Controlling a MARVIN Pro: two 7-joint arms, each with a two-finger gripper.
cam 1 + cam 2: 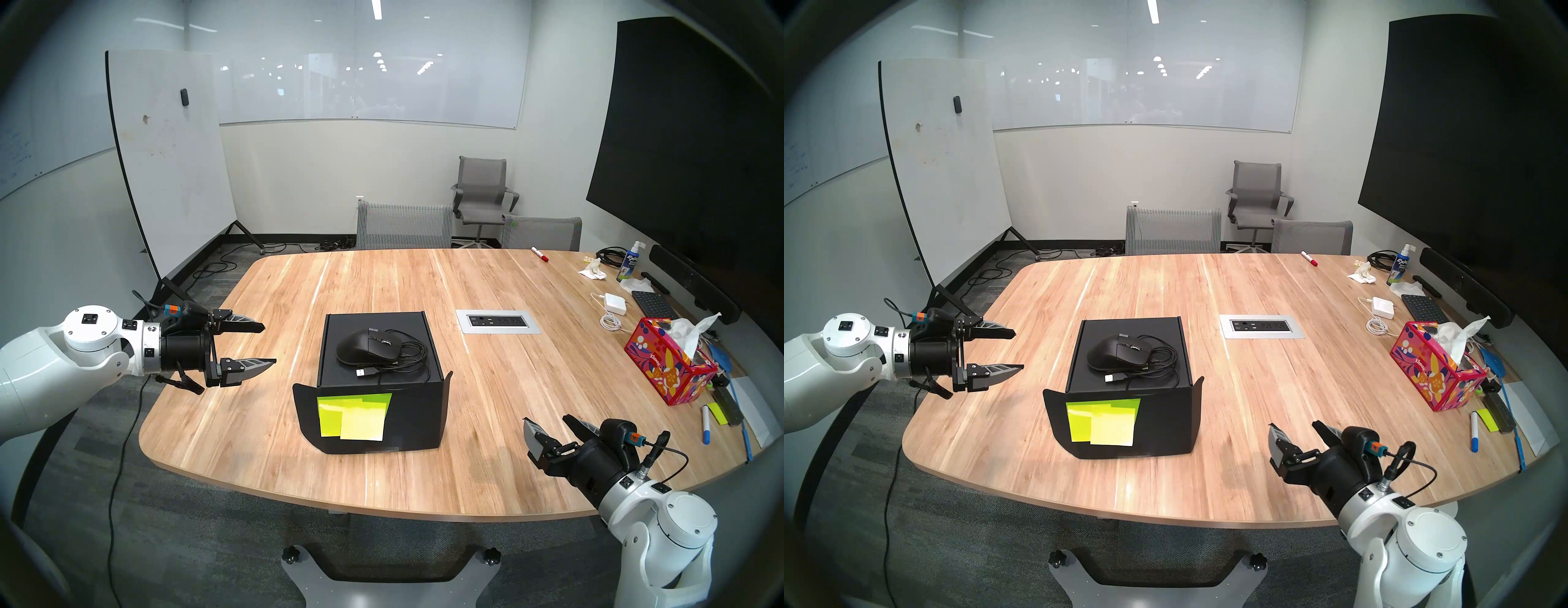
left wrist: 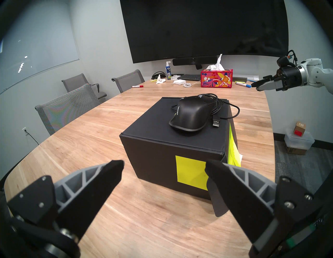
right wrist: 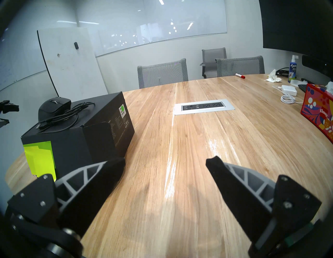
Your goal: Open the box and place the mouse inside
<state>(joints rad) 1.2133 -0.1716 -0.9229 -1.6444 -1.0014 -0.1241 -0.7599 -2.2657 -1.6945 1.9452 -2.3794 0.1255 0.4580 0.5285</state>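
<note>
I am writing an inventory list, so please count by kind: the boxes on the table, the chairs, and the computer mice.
Boxes: 2 (black box, red floral tissue box)
Chairs: 3 (left mesh chair, right mesh chair, grey swivel chair)
Mice: 1 (black wired mouse)
Total: 6

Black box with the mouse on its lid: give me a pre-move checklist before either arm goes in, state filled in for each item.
1. Left gripper open and empty: ok.
2. Right gripper open and empty: ok.
3. Box lid free to lift: not ok, the mouse and its cable lie on top.
4. Front flap untucked: ok, it hangs loose outside the front wall, sticky notes on it.
5. Table clear beside the box for setting the mouse down: ok.
6. Inside of the box ready for the mouse: cannot tell, lid shut.
</note>
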